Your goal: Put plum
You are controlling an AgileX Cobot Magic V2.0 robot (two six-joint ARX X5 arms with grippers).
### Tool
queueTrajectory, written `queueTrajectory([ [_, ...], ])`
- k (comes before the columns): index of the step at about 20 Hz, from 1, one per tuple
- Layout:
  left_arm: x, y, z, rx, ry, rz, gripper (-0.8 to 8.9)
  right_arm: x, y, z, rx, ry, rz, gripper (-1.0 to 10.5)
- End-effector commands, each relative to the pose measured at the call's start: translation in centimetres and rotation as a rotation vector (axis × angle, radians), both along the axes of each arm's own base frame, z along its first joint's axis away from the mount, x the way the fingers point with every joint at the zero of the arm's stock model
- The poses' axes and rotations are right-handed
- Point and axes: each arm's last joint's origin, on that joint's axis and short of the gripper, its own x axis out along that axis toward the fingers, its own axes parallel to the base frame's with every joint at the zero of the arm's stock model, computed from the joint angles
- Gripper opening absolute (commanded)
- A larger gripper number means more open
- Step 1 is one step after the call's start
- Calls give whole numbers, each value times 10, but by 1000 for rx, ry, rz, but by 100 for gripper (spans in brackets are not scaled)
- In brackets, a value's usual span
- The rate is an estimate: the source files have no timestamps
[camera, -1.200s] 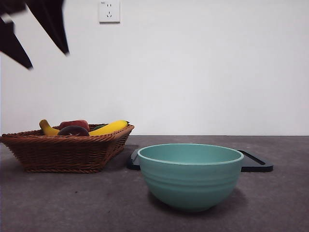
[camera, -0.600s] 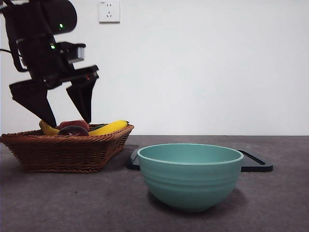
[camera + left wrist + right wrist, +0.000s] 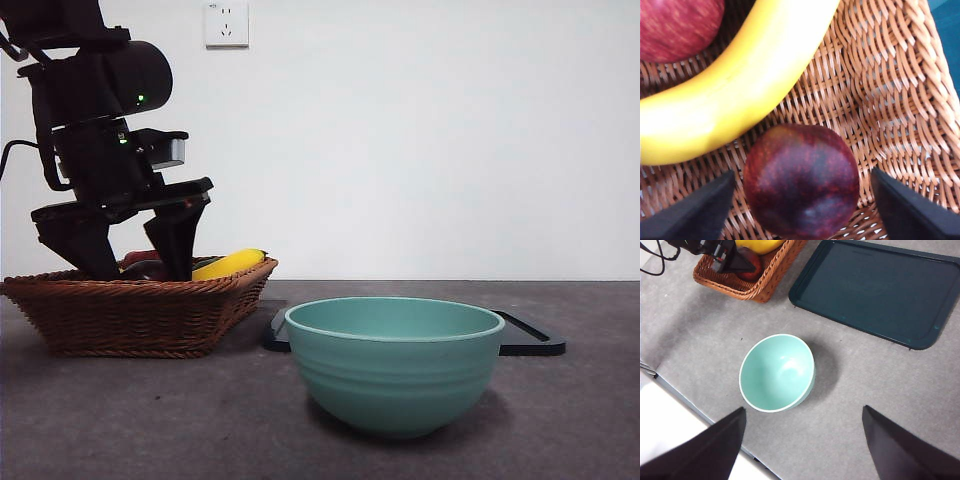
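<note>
The plum (image 3: 801, 181) sits on the basket (image 3: 890, 100) floor, right between the left claw's (image 3: 801, 207) two spread jaws, not touching either from what I can see. It looks small, smooth and glossy, so I'd guess light but slippery, and the skin could bruise. Best bet is squeezing gently across its widest part.

In the left wrist view, a banana (image 3: 735, 85) curves past at about 11 o'clock from the plum, nearly touching it, with a red apple (image 3: 677, 25) beyond that.

From the front, the left claw is down inside the basket's rim, and a teal bowl (image 3: 395, 362) stands nearby on the desk (image 3: 150, 420), nothing in it. A dark tray (image 3: 875, 287) lies behind it, also bare. The right claw (image 3: 802, 450) hangs high off to the side of the bowl, jaws wide apart, just waiting.
</note>
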Motion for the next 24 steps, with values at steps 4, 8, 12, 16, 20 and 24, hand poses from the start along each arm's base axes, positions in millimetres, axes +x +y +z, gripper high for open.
queueTrajectory([
  [4, 5, -3, -2, 7, 6, -16, 303, 1, 1, 6, 2, -28, 11, 373],
  [8, 3, -3, 5, -1, -15, -16, 303, 1, 1, 5, 2, -28, 11, 373],
  [12, -7, -5, 44, -42, -111, -31, 303, 1, 1, 6, 2, -29, 11, 373],
  [16, -39, -15, 92, -122, -185, -115, 303, 1, 1, 6, 2, -29, 11, 373],
  [20, -82, -32, 120, -163, -204, -237, 303, 1, 1, 6, 3, -33, 11, 373],
  [24, -110, -64, 122, -175, -183, -379, 303, 1, 1, 6, 3, -36, 11, 373],
])
